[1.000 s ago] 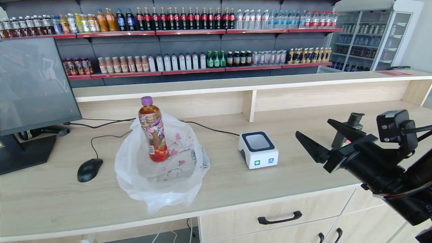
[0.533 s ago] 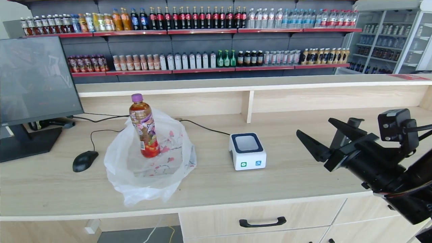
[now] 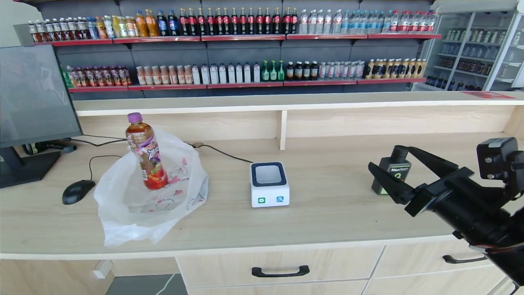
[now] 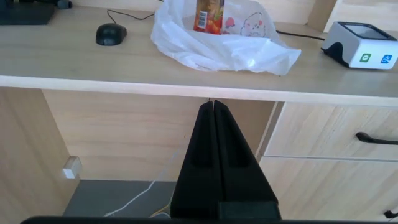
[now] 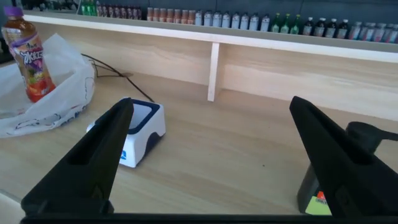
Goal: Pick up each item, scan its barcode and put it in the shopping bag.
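right gripper (image 3: 388,157): fingers spread wide, holding nothing, hanging above the counter (image 3: 327,213) at its near edge
left gripper (image 4: 212,106): fingers pressed together, empty, held low in front of the counter's edge, a little above the top
small dark bottle (image 3: 395,171): upright on the counter just beyond the right gripper's fingertips; in the right wrist view (image 5: 364,132) one finger partly hides it; i see no contact
scanner (image 3: 269,184): white box with a dark window on top, farther out from the right gripper than the dark bottle, on the side toward the left gripper
shopping bag (image 3: 135,213): thin clear plastic, slumped open on the counter, beyond the scanner as seen from the right gripper, well apart from it; ahead of the left gripper
tea bottle (image 3: 145,155): purple cap, upright inside the shopping bag
mouse (image 3: 77,191): black, just past the bag on the side away from the right gripper
monitor (image 3: 32,98): beyond the mouse, farthest from the right gripper
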